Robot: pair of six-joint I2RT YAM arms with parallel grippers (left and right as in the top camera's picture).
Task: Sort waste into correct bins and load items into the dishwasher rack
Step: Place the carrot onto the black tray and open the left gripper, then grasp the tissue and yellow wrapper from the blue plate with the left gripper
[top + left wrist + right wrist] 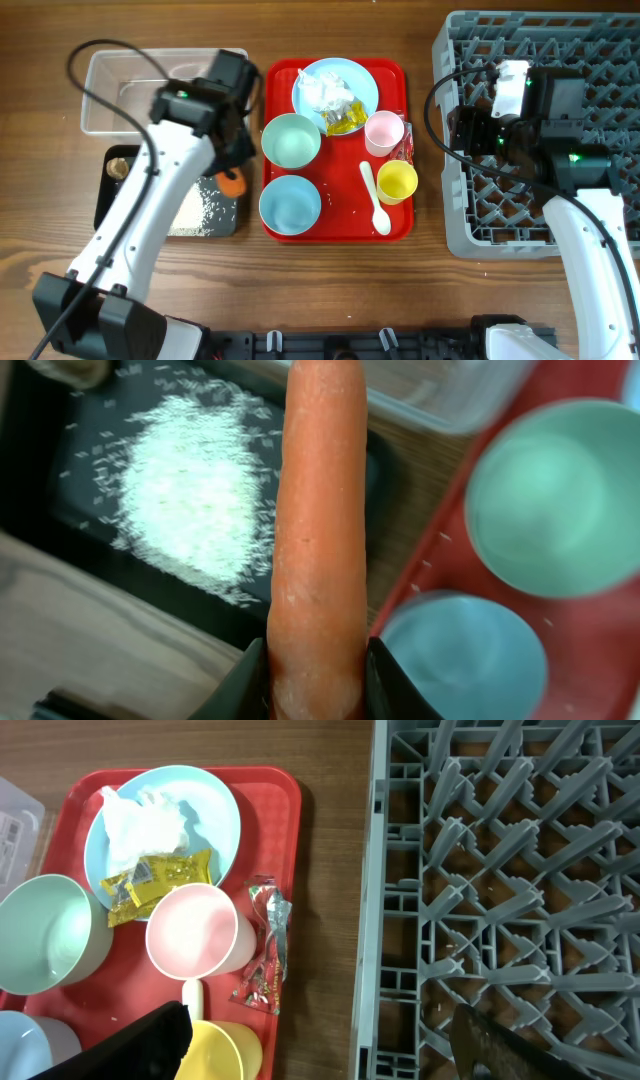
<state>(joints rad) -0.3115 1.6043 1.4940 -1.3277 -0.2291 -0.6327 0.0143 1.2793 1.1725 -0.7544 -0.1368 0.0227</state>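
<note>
Over the black tray's (40, 470) right edge, the left claw (318, 672) clamps the carrot (320, 510); better to centre it before release. The right claw (325, 1055) stands apart.

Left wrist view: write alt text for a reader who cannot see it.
An orange carrot is pinched between two dark fingers, pointing away over a black tray scattered with rice. To the right, a red tray carries a green bowl and a blue bowl.
</note>
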